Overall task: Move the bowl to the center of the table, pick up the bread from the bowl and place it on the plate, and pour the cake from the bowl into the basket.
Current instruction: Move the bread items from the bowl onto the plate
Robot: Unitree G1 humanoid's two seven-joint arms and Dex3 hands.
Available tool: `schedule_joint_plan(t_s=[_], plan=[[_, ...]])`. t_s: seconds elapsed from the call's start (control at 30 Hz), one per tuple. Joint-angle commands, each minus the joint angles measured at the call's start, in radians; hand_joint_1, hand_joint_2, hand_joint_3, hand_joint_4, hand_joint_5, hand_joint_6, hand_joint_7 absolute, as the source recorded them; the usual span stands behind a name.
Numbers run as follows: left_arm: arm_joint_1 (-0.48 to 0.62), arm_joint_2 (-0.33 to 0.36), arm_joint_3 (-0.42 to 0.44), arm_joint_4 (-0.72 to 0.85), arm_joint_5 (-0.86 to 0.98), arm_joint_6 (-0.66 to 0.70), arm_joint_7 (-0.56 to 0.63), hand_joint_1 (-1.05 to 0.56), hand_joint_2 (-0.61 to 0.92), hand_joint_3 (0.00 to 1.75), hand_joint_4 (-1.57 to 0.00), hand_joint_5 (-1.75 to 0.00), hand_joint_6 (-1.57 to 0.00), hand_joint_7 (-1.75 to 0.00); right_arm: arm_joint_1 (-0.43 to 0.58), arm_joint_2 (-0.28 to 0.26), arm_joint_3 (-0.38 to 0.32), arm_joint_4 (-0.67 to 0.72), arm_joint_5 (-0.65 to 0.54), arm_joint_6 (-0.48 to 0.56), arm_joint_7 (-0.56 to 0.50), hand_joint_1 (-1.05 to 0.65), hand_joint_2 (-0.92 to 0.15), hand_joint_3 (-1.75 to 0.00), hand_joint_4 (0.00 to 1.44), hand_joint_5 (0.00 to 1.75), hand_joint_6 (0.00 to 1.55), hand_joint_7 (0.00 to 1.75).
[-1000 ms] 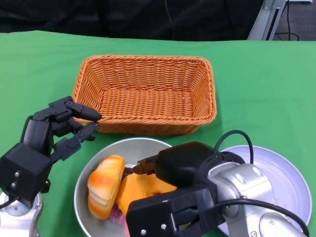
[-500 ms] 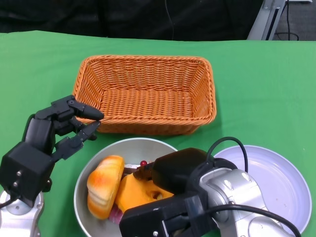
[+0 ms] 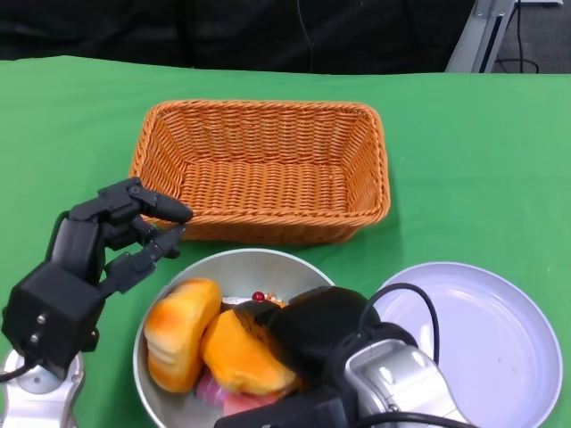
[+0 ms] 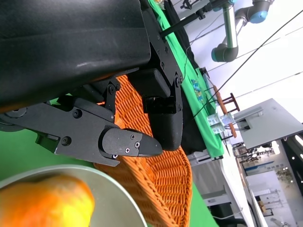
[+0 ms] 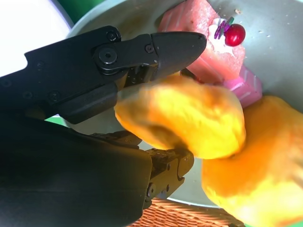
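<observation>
**Bread between the right hand's open fingers, bowl at the near edge**

Bread, a golden-orange roll (image 3: 243, 357), lies in the round silver metal bowl (image 3: 234, 267) at the near edge of the green table (image 3: 464, 169), in the head view. A second golden roll (image 3: 176, 332) sits just beside it on the bowl's left side, and a pink slice of cake with a red cherry (image 3: 258, 296) shows in front of them. The black right hand (image 3: 308, 330) reaches into the bowl from the near edge and covers the right half of it, against the first roll. The black left hand (image 3: 111, 236) hovers left of the bowl with its fingers together and nothing between them, its fingertips near the front wall of the rectangular orange wicker basket (image 3: 268, 120), which stands past the bowl toward the table's middle. A round white plate (image 3: 500, 312) lies right of the bowl, near the table's near right corner.

In the right wrist view, the right hand (image 5: 156, 104) has its fingers open around the roll (image 5: 184, 118), one above and one beneath. The pink cake (image 5: 213, 42) with its cherry lies beside it, touching, and the other roll (image 5: 255, 179) presses against it.

In the left wrist view, the left hand's fingers (image 4: 123, 144) stand together beside the wicker basket (image 4: 161, 184), with the bowl's rim (image 4: 113, 196) and a roll (image 4: 42, 203) close by.
</observation>
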Motion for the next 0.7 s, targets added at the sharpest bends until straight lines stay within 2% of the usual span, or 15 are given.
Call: schedule_joint_plan(t_s=[0.03,0.2,0.4,0.53,0.67,0.7], plan=[[0.012,0.009,0.004,-0.016,0.004,0.007,0.016,-0.3,0.92,0.21,-0.79,-1.31,-0.81,-1.01,0.016,0.004,0.006,0.017,-0.016,0.002,-0.007,-1.05,-0.92,-0.29,0.3,0.01,0.14,0.0],[0.007,0.009,0.004,-0.003,0.009,-0.009,0.016,-0.28,0.92,0.23,-0.79,-1.32,-0.81,-1.01,0.016,0.01,0.044,0.074,-0.06,-0.002,-0.011,-1.03,-0.92,-0.27,0.31,0.01,0.17,0.01],[0.011,0.008,0.005,-0.005,0.004,-0.018,0.011,-0.28,0.92,0.23,-0.79,-1.32,-0.81,-1.01,0.032,0.031,0.042,0.113,-0.062,0.0,-0.032,-1.0,-0.92,-0.22,0.33,0.02,0.24,0.03],[0.011,0.005,0.004,-0.007,0.011,-0.016,0.02,-0.29,0.92,0.23,-0.81,-1.33,-0.82,-1.02,0.03,0.021,0.049,0.138,-0.07,-0.016,-0.043,-1.0,-0.92,-0.22,0.35,0.03,0.25,0.02],[0.01,0.005,0.002,-0.003,0.012,-0.026,0.019,-0.27,0.92,0.23,-0.81,-1.33,-0.82,-1.02,0.038,0.02,0.045,0.16,-0.062,-0.027,-0.077,-0.97,-0.92,-0.24,0.4,0.05,0.29,0.03],[0.009,0.006,0.002,-0.002,0.013,-0.029,0.019,-0.27,0.92,0.23,-0.8,-1.33,-0.81,-1.02,0.041,0.021,0.042,0.165,-0.057,-0.03,-0.092,-0.91,-0.92,-0.23,0.49,0.08,0.33,0.04]])
